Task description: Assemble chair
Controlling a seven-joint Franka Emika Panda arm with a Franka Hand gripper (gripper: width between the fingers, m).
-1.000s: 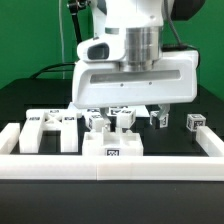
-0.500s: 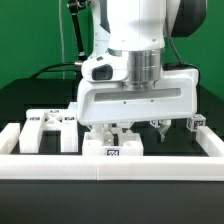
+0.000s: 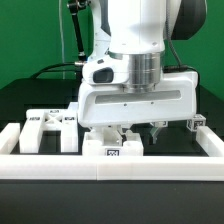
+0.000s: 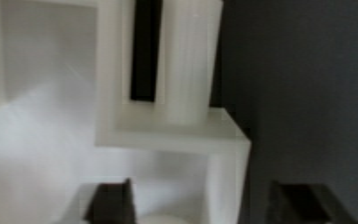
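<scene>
Behind the white front rail [image 3: 60, 165], a tagged chair part [image 3: 112, 150] sits mid-table w/ the Panda's gripper [image 3: 128, 131] low right over it. The wrist cam shows a white blocky piece [image 4: 167, 130] between the dark fingers [image 4: 110, 203], but clamped or loose can't be told. Farther back, a chair panel [image 3: 45, 124] lies at the exterior view's left and a small tagged block [image 3: 197, 122] at its right, w/ a green backdrop [image 3: 30, 40] behind.

A green wall [image 3: 30, 40] behind the black table [image 3: 28, 96], evenly lit.
</scene>
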